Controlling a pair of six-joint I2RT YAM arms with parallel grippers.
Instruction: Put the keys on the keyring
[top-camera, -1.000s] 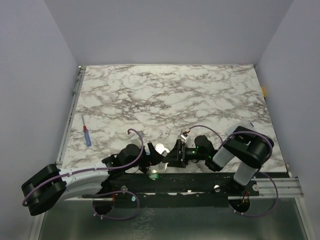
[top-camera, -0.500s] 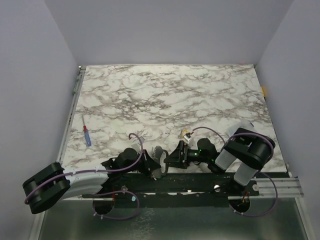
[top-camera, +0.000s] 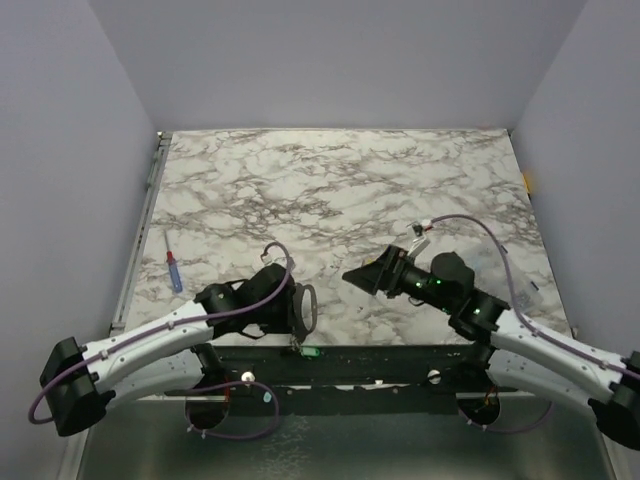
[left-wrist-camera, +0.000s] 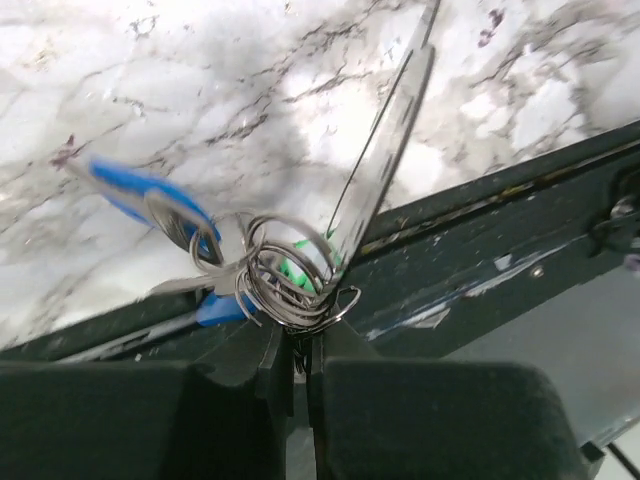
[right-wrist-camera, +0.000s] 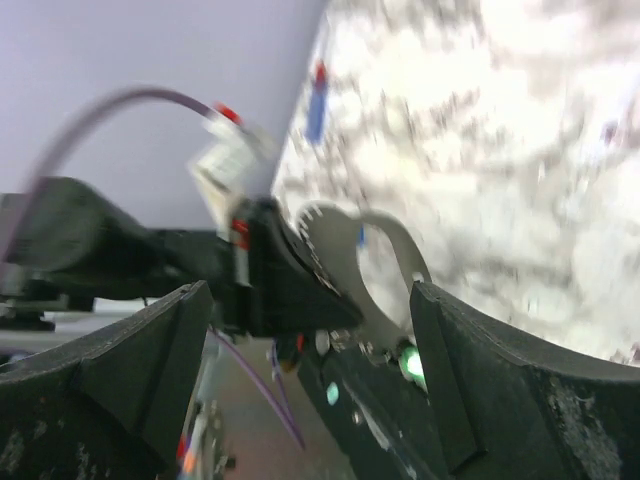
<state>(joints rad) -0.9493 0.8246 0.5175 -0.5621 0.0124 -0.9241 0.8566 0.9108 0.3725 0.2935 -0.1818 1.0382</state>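
Right fingers (right-wrist-camera: 140, 370) have drawn away, spread wide; left fingers (left-wrist-camera: 200, 420) clamp the blurry, part-hidden keyring (left-wrist-camera: 290, 285).

White arm links (top-camera: 150, 345), black joints (top-camera: 75, 395), looping purple cables (top-camera: 480, 228), white cable connector (top-camera: 418, 230)

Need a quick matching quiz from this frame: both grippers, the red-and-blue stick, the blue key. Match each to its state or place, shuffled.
Things:
1. left gripper
2. right gripper
3. stick
4. blue key

States or places:
A. open, holding nothing
B. lying on the table near its left edge
C. shut on the keyring
D. against the keyring, to its left in the left wrist view

Pairs: 1-C, 2-A, 3-B, 4-D
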